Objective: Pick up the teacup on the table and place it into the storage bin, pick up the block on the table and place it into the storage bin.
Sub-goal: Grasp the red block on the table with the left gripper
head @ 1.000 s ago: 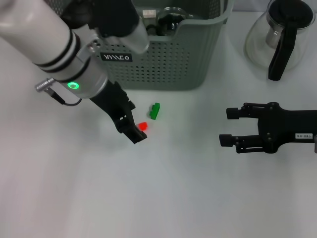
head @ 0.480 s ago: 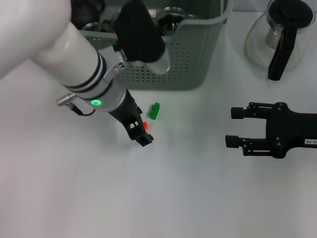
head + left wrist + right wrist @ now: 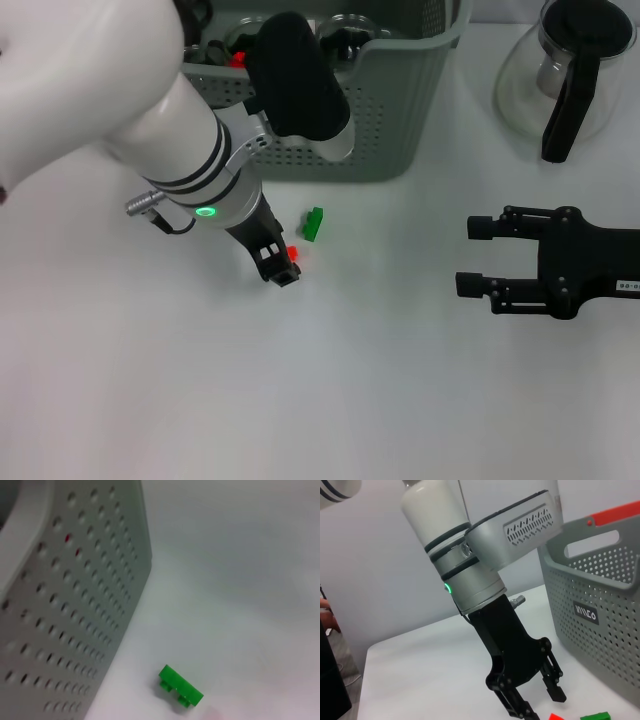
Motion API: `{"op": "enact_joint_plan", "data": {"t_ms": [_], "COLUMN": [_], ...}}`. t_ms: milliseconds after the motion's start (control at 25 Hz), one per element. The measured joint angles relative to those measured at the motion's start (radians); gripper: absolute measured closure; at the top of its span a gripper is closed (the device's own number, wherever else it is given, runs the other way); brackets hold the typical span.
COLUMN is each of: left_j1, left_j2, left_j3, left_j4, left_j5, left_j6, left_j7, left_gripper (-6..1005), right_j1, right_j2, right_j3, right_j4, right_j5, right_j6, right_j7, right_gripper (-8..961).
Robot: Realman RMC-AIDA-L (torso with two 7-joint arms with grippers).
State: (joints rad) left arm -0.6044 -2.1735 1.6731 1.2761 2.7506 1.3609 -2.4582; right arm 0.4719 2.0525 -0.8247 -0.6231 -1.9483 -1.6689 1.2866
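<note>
Since the previous second the left gripper [image 3: 280,268] has shifted right and dropped onto the small red block [image 3: 293,253] at centre-left of the head view. I judge the block pick under way. The jaws are spread and hold nothing; the red block sits just beside the fingertips. A green block [image 3: 313,223] lies just above it, near the storage bin [image 3: 400,110] at upper centre. The right gripper [image 3: 475,256], open and empty, waits at right over the worktop [image 3: 380,400].
</note>
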Motion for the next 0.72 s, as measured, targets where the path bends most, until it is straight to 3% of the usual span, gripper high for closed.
{"op": "enact_joint_plan", "data": {"t_ms": [520, 720], "left_j1": [-0.029, -0.040], "left_j2": [-0.002, -0.002], "left_j3": [0.051, 0.051], "left_j4": [-0.032, -0.046], "left_j5": [0.025, 0.026], "left_j6": [-0.024, -0.026], "left_j7": [-0.039, -0.040], "left_gripper": [454, 516], "right_j1": [-0.010, -0.010], "right_j2": [0.000, 0.000], "right_j3": [0.004, 0.004], "right_j4": [0.000, 0.000], "right_j5": [-0.004, -0.004], "right_j6": [0.000, 0.000], "right_j7": [0.002, 0.004], "right_gripper": [166, 166]}}
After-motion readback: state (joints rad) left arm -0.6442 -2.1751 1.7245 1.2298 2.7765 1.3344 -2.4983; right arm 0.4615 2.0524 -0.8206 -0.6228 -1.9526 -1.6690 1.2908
